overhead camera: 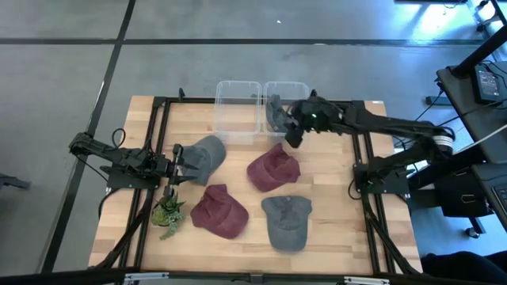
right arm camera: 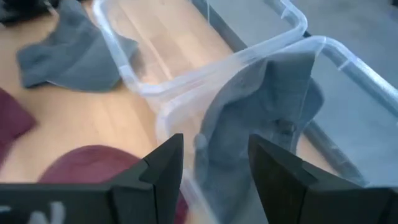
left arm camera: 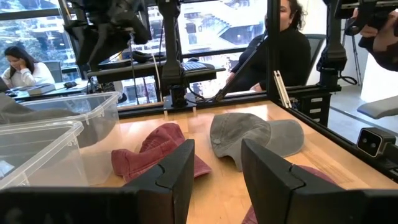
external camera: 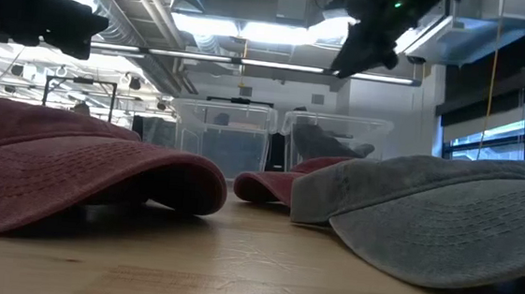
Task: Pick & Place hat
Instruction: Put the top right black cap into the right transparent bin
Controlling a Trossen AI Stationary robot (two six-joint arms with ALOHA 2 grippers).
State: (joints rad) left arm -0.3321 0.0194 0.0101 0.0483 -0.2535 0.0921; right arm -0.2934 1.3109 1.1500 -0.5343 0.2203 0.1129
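The right gripper [overhead camera: 291, 136] is held above the table [overhead camera: 333, 229], just beside the near rim of the right bin [overhead camera: 287, 87]. Its fingers [right arm camera: 163, 163] are spread apart and nothing is gripped between them. A grey hat [right arm camera: 261, 118] is draped inside the right bin, against its wall. The left bin [overhead camera: 238, 111] stands touching the right bin, and both are set at the table's far edge.

The left gripper [overhead camera: 179, 164] is held well above the table at the table's left side, its fingers [left arm camera: 177, 171] parted and empty, just beside a second grey hat [overhead camera: 207, 154].

Five hats are counted: three grey and two red. One red hat [overhead camera: 273, 169] lies below the right gripper, near the table's centre. The other red hat [overhead camera: 218, 210] lies toward the near edge, with the third grey hat [overhead camera: 286, 222] just beside it. One small plant [overhead camera: 167, 212] stands near the left gripper.

Bare wood is left along the right edge and the near edge.
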